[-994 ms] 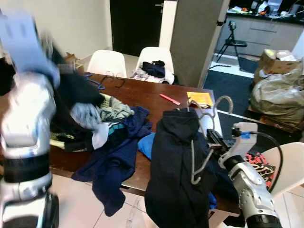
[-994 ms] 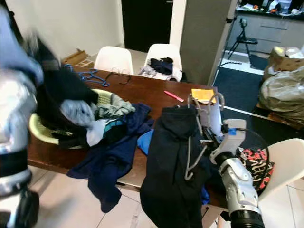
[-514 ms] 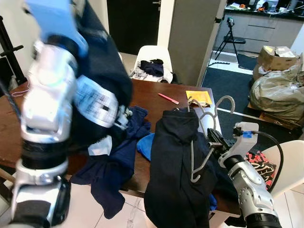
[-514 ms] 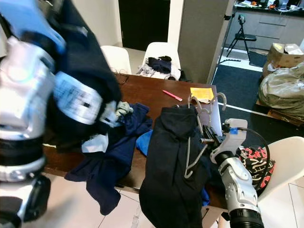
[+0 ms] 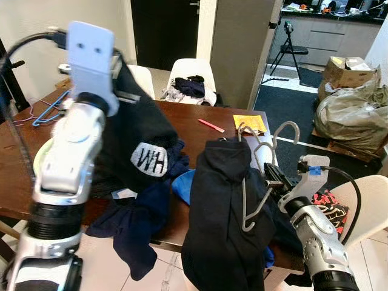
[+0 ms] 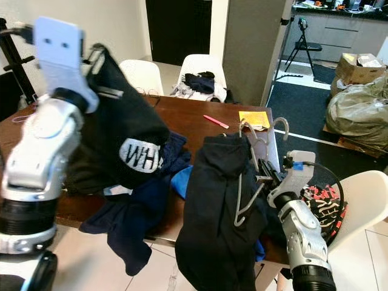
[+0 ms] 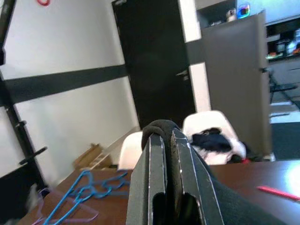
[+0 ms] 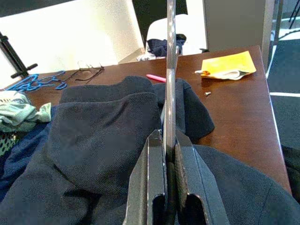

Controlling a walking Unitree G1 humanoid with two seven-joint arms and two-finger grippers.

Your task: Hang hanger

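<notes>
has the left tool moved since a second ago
Yes. The left tool, shut on the black printed garment, has moved across the brown wooden table.

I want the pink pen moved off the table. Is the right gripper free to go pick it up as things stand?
Probably not. The right gripper is shut on the grey hanger carrying the dark hoodie, which hangs between it and the pink pen.

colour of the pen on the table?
Pink-red pen, clearest in the left eye view.
</notes>
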